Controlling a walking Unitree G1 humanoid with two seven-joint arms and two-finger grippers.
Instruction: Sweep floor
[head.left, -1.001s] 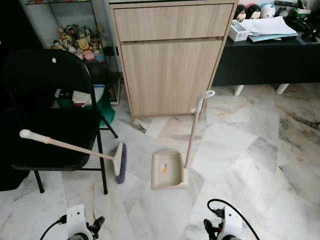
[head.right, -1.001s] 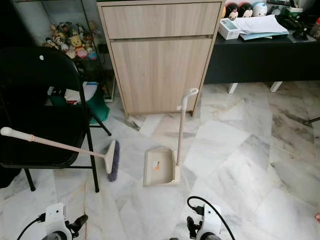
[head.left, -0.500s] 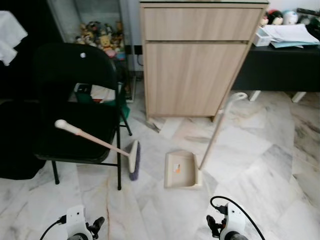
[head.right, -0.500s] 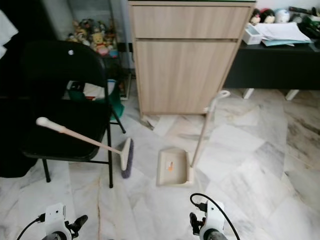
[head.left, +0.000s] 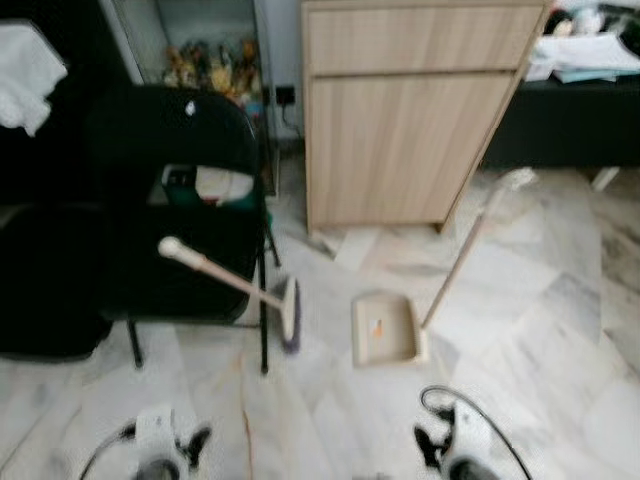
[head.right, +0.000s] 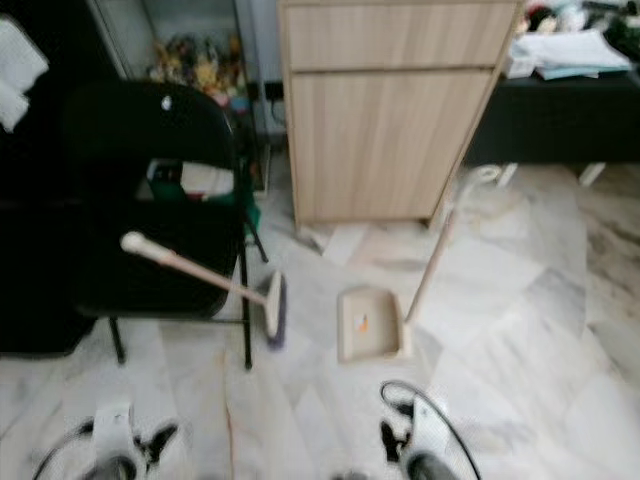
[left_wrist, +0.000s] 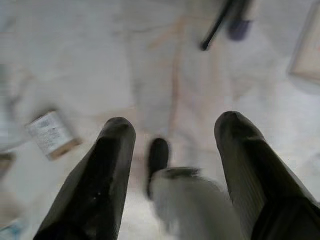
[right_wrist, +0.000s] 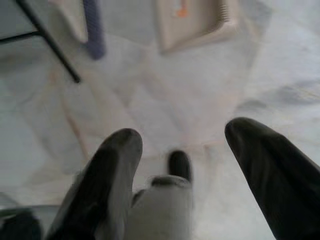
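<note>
Nothing swept yet, by the look of it; no sweeping tool in either gripper.

- Marble floor (head.left: 520, 330): pale, veined, blurred; no dirt pile distinguishable. A small labelled box (left_wrist: 50, 134) lying on it near the left gripper, kind unclear.
- Wooden cabinet (head.left: 420, 110): standing at the back, beside a dark low table (head.left: 570, 130).
- Black folding chair (head.left: 190, 200): left of the cabinet, with the broom propped on it.
- Broom (head.left: 235, 283): handle resting on the chair seat, bristle head down on the floor by the chair leg. Untouched.
- Dustpan (head.left: 385, 328): flat on the floor just right of the broom head, long handle tilted up toward the cabinet. Untouched.
- Left gripper (left_wrist: 170, 145): high, above bare floor, 2 fingers spread wide, empty.
- Right gripper (right_wrist: 185, 150): likewise wide and empty, pointed toward the dustpan.

Left to do, as judged: approach, grasp broom, sweep, collect into the dustpan.
</note>
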